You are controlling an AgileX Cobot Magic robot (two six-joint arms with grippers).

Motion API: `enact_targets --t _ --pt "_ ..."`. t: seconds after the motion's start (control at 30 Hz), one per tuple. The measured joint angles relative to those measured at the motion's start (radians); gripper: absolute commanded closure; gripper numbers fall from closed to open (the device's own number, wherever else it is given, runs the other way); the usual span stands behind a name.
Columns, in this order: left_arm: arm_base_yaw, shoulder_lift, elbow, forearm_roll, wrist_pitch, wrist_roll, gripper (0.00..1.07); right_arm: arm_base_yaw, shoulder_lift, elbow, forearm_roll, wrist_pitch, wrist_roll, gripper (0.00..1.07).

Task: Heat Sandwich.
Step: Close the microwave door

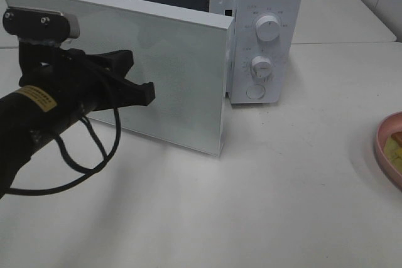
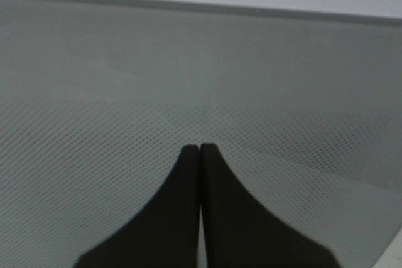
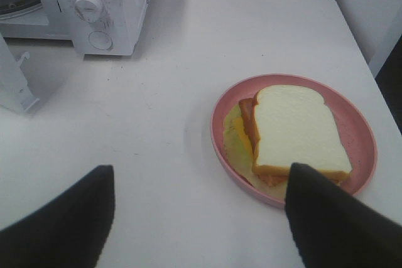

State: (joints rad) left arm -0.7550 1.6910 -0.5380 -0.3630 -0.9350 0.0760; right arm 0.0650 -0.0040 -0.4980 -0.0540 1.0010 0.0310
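The sandwich (image 3: 298,130), white bread over pale yellow-green filling, lies on a round pink plate (image 3: 229,101) on the white table. In the exterior high view only a sliver of the plate (image 1: 380,139) and sandwich (image 1: 396,145) shows at the right edge. My right gripper (image 3: 201,180) hovers open above the table, its right finger over the plate's near rim, nothing between the fingers. The white microwave (image 1: 267,29) stands at the back with its door (image 1: 182,73) swung partly open. My left gripper (image 2: 200,150) is shut, its tips close against the door's meshed glass (image 2: 188,80).
Two dials (image 1: 268,29) and a round button (image 1: 255,91) sit on the microwave's front panel. The left arm's black cable (image 1: 94,155) loops down over the table. The door's free edge (image 3: 16,86) juts over the table toward the plate's side.
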Motion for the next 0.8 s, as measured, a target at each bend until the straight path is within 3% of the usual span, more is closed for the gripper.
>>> enact_targets --t 0.8 --pt "-0.002 0.175 -0.312 -0.024 0.114 0.003 1.07 0.0 0.0 0.0 0.0 0.0 0.001 0.34"
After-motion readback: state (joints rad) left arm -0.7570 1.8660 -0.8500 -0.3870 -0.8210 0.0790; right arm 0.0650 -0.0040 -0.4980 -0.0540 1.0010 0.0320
